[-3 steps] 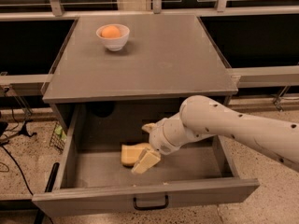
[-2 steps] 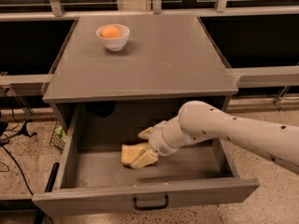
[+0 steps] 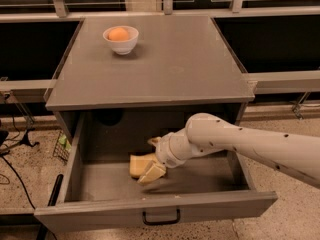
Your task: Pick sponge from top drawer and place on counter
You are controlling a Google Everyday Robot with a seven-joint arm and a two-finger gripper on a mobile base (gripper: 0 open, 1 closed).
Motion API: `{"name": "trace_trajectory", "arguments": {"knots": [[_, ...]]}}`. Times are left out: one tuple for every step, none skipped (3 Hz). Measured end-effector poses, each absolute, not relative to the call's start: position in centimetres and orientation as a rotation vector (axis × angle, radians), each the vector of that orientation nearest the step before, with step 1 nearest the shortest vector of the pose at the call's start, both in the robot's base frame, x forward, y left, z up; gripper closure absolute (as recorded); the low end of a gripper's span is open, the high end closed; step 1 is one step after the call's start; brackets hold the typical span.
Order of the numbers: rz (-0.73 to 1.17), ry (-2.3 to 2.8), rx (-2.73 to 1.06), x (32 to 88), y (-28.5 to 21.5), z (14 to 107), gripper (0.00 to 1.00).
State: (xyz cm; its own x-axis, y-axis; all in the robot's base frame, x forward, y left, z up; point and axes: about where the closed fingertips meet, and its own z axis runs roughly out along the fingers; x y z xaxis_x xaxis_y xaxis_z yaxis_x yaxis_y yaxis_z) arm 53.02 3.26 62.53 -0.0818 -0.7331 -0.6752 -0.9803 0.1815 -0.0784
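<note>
Drawer [image 3: 100, 215] stands open below the tabletop [image 3: 165, 69]; the sponge [image 3: 138, 164] lies on the drawer floor, left of centre and back from the front panel. The arm [image 3: 250, 144] reaches in from the right, with the claw [image 3: 153, 157] low inside the drawer at the sponge's right end. The claw is spread wide, one finger [image 3: 151, 173] touching the sponge's near right corner and the other just behind the sponge, which is not lifted. A white bowl [image 3: 120, 44] holding an orange [image 3: 119, 33] sits on the tabletop's far left, well apart from the drawer.
</note>
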Motion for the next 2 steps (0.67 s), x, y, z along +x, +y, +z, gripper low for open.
{"name": "trace_trajectory", "arguments": {"knots": [[0.547,1.869,-1.613,53.52,3.74,61.37,0.20],[0.548,1.869,-1.613,53.52,3.76,61.33,0.47]]}}
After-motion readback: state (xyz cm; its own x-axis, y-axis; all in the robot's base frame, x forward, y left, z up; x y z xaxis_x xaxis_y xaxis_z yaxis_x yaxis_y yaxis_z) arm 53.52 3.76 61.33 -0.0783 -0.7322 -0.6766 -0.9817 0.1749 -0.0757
